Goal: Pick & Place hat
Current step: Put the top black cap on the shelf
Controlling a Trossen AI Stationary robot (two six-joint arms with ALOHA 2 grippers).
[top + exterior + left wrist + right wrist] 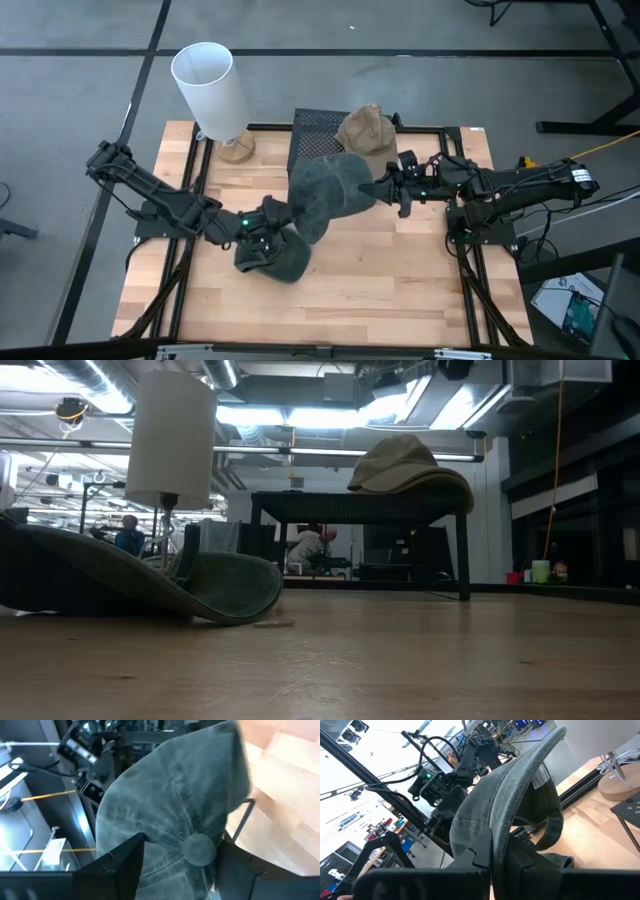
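Your grey hat (322, 205) is held at frame centre above the counter (400, 280), long axis running lower left to upper right. Right pincer (372, 187) is clamped on its upper-right edge; left pincer (262, 240) straddles the crown, fingers (120, 865) wide.

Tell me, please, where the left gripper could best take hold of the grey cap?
Probably at the crown, from the side: the grey cap has its button facing the open left gripper, with soft cloth either side. The right gripper already pinches the brim.
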